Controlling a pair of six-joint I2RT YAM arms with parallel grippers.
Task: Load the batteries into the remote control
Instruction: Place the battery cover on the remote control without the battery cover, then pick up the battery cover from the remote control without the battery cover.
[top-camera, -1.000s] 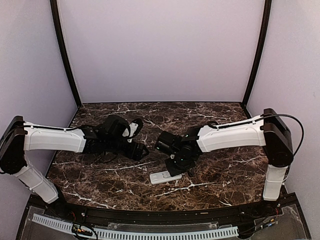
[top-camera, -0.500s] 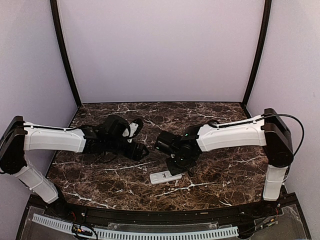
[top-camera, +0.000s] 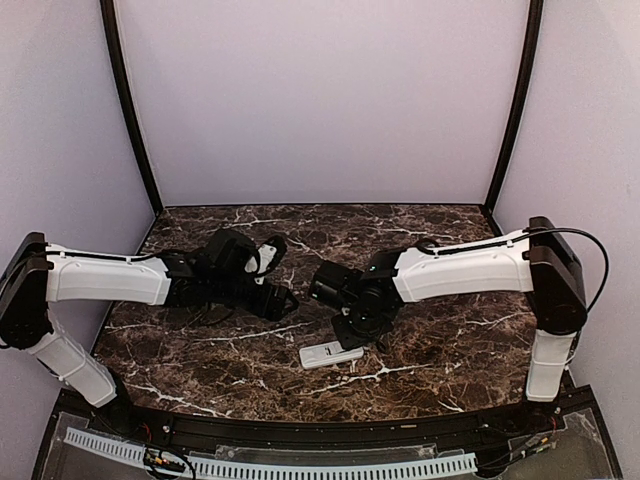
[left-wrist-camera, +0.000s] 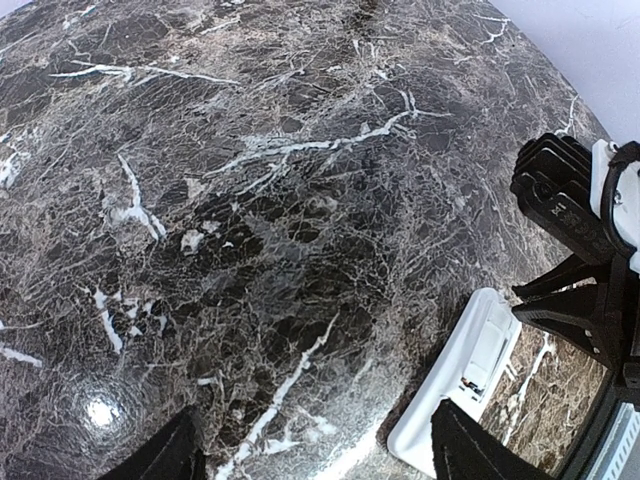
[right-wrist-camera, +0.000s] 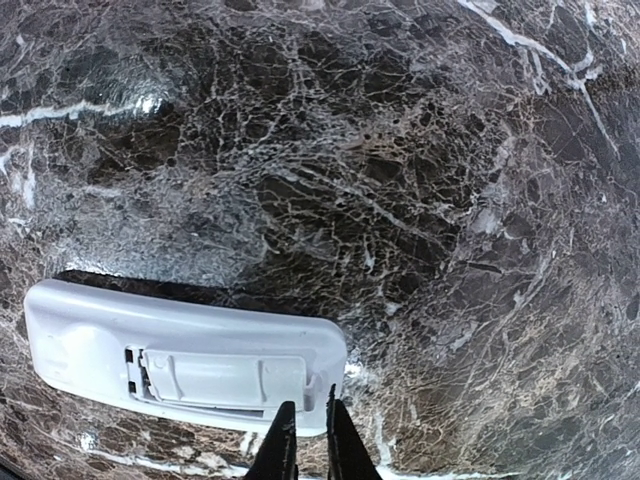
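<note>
Right fingers (right-wrist-camera: 284, 450) are drawn nearly together, a thin slit between them and nothing seen in it. The tips of the right gripper (right-wrist-camera: 308, 428) hang at the bottom centre of the wrist view, over the right end of the remote control (right-wrist-camera: 185, 350). That remote lies plain back up at the lower left, long axis running left to right. It is smooth white plastic with rounded corners and a rectangular recess in its back. What lies in the recess I cannot tell.

Left fingers (left-wrist-camera: 165, 460) are spread wide at the two bottom corners of their view. The left gripper (left-wrist-camera: 312, 432) holds nothing, and the remote slants from the lower right toward the upper right.

From above, the remote sits lower centre, its right end a little higher, where it lay a second ago. The right wrist has hardly moved since then.

Glossy dark brown marble with white veins makes up the table (right-wrist-camera: 430, 150).
</note>
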